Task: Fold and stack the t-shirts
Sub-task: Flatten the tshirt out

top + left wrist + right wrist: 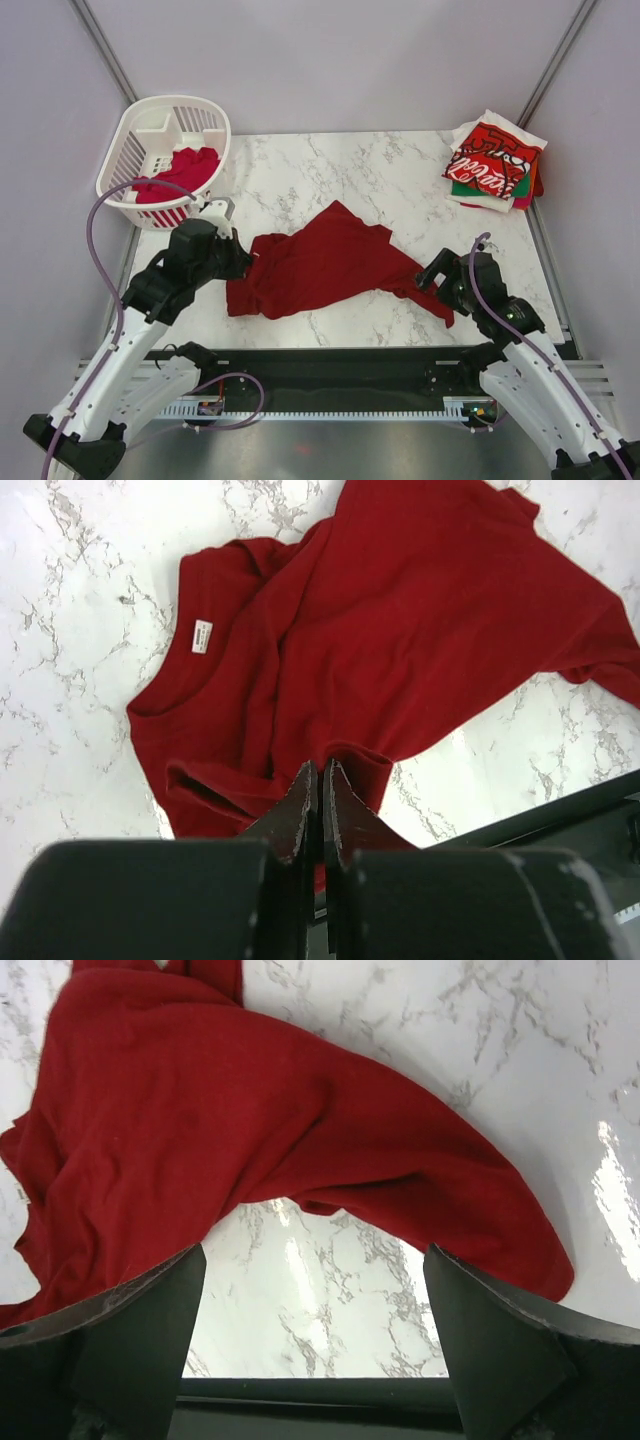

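A dark red t-shirt (320,262) lies crumpled across the middle of the marble table (300,170). Its collar with a white label (201,636) shows in the left wrist view. My left gripper (243,262) is shut above the shirt's left edge, with nothing pinched at the fingertips of the gripper (322,775). At the shirt's right end my right gripper (430,278) stands wide open. Bare marble shows between the fingers of the right gripper (313,1252), and the red cloth (200,1120) lies just beyond them. Folded t-shirts (492,165), a red Coca-Cola one on top, are stacked at the back right.
A white slotted basket (170,101) stands at the back left corner with another red t-shirt (182,172) inside. Grey walls close in the table on three sides. The black rail (330,365) runs along the near edge.
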Robot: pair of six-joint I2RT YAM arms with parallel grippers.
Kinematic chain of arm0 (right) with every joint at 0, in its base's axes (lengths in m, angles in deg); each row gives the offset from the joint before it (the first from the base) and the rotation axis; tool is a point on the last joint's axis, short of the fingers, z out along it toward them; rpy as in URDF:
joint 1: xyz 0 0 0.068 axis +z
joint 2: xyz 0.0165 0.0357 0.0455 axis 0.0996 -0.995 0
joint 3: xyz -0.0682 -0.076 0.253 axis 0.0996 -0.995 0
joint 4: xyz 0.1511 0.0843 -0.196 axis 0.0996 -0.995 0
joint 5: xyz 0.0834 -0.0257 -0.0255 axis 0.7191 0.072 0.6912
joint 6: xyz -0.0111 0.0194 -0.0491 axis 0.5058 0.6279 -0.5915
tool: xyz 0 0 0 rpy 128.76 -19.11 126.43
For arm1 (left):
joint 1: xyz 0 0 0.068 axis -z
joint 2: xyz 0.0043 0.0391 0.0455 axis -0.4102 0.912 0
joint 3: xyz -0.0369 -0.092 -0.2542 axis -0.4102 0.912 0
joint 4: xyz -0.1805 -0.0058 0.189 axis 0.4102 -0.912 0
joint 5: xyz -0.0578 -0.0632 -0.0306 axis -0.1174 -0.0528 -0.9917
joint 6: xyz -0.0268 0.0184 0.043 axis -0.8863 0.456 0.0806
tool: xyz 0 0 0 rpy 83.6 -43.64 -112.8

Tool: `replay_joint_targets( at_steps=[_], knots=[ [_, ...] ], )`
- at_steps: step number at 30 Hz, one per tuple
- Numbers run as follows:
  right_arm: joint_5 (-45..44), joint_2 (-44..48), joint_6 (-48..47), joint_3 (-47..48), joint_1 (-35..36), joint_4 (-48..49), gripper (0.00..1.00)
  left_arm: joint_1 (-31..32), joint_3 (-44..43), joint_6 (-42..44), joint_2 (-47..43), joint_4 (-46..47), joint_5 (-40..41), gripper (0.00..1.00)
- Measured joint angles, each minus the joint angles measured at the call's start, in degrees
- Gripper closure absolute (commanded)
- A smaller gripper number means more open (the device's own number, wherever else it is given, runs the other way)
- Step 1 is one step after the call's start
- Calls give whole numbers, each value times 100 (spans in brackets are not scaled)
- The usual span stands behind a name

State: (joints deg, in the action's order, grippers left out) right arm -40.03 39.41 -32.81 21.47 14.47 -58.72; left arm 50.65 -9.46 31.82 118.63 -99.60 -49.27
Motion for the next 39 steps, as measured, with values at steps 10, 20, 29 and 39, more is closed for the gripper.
replay_joint_targets(
  at_steps=[10,20,29,39],
  knots=[
    [442,-2210,-782,885,-4,1268,7,0,103,-13,-26,44,-26,98],
    [612,-5493,-1429,2730,2,2173,9,0,483,7,-358,120,188,98],
    [756,-7163,-1679,3547,2,2441,15,0,597,9,-446,247,245,98],
    [741,-7744,-1880,4048,2,2704,87,0,621,9,-496,304,247,98]
  ],
)
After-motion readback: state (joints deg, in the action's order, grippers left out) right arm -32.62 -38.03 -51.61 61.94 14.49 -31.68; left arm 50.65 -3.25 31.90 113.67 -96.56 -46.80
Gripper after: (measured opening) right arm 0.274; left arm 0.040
